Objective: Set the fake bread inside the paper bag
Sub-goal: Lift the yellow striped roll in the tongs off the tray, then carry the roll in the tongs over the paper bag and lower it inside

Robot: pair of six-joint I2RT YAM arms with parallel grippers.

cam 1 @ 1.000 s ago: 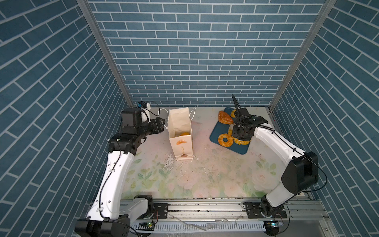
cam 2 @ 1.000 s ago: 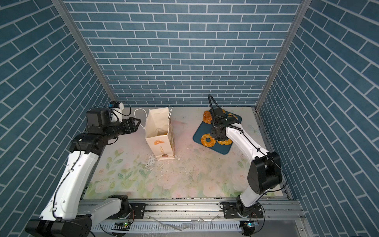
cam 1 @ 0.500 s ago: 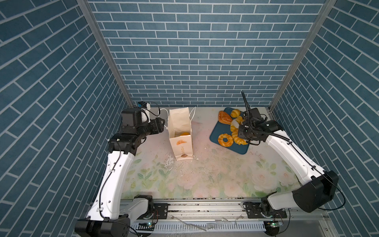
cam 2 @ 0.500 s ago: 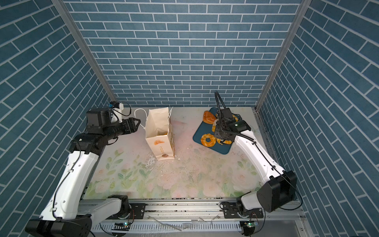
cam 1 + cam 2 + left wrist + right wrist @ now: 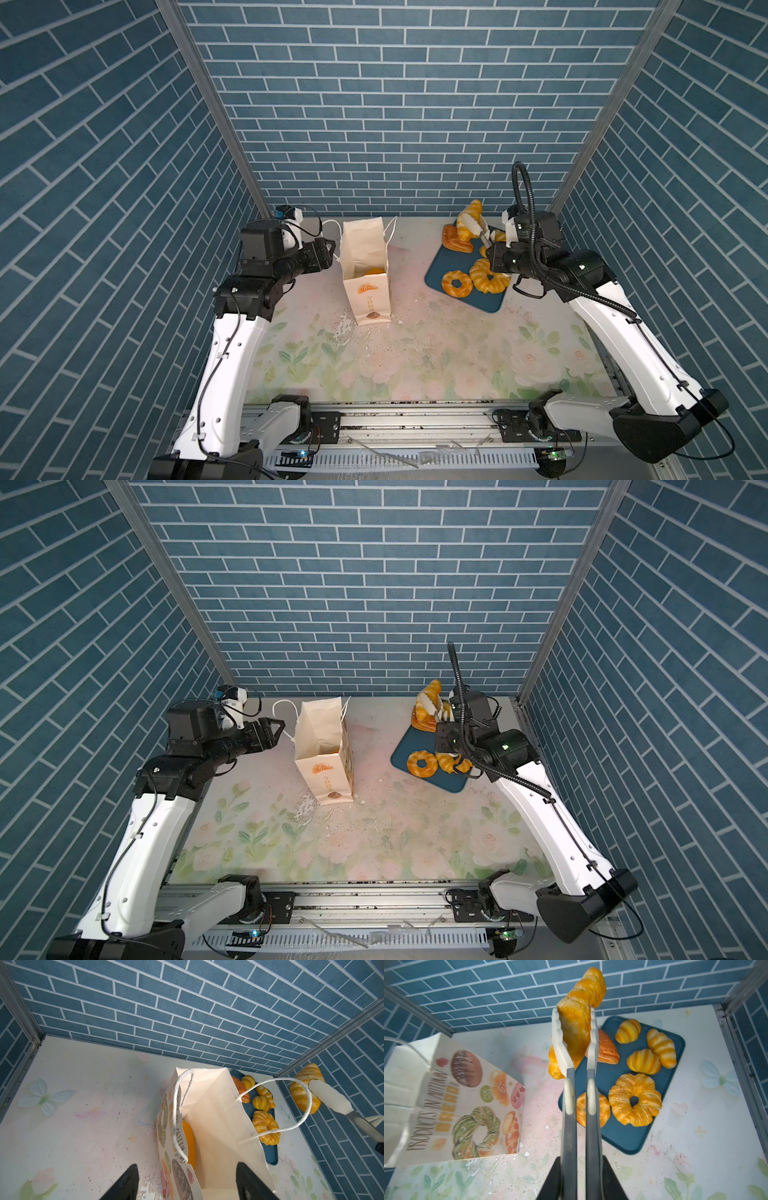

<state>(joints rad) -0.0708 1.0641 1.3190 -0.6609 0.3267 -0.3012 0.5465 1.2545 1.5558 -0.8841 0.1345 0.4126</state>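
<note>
**Carry the pinched pastry high to the bag mouth**

The paper bag (image 5: 365, 266) stands upright about midway between the front and far edges of the worktop (image 5: 415, 365), left of the middle, with one orange piece (image 5: 188, 1142) already inside. The tray (image 5: 484, 301) with the other fake bread (image 5: 457, 283) lies toward the far right corner.

The right gripper (image 5: 494, 258) squeezes the tongs (image 5: 570, 1118), which are pressed together on a long pastry (image 5: 577, 1022) lifted above the tray. I would hold the squeeze firm, pass high over the bag rim and avoid the cord handles.

The left gripper (image 5: 329, 254), spread, is just beside the bag.

The bag reads "PRODUCTS IN AUTUMN" and "BREAD"; the logo text is unreadable.
</note>
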